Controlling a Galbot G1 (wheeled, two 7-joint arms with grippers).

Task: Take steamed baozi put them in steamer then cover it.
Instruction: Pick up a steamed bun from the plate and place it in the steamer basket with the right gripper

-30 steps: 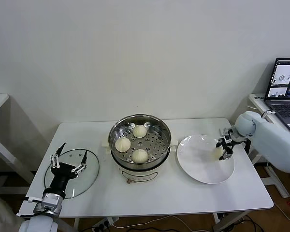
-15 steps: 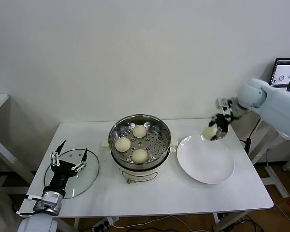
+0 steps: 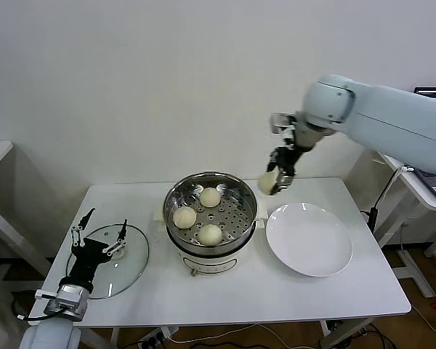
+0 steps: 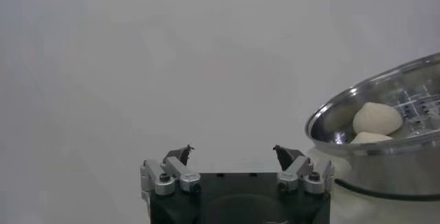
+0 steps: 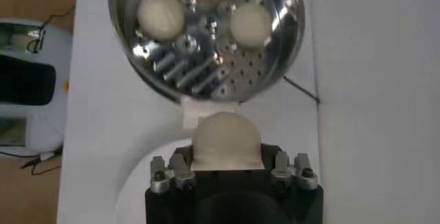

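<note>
We carry the fourth baozi (image 3: 268, 183) pinched in our right hand (image 3: 275, 182), in the air just beside the right rim of the steamer (image 3: 211, 190), where three baozi (image 3: 210, 234) already sit on the perforated tray. If we let go too early, we judge it could strike the rim and roll onto the desk (image 3: 276, 287) or the plate (image 3: 309, 238), and a harder squeeze could dent it. Our right arm reaches in high from the right with the wrist tipped down, while our left hand (image 3: 98, 237) waits wide open over the cover (image 3: 109, 260) on the desk's left side.
</note>
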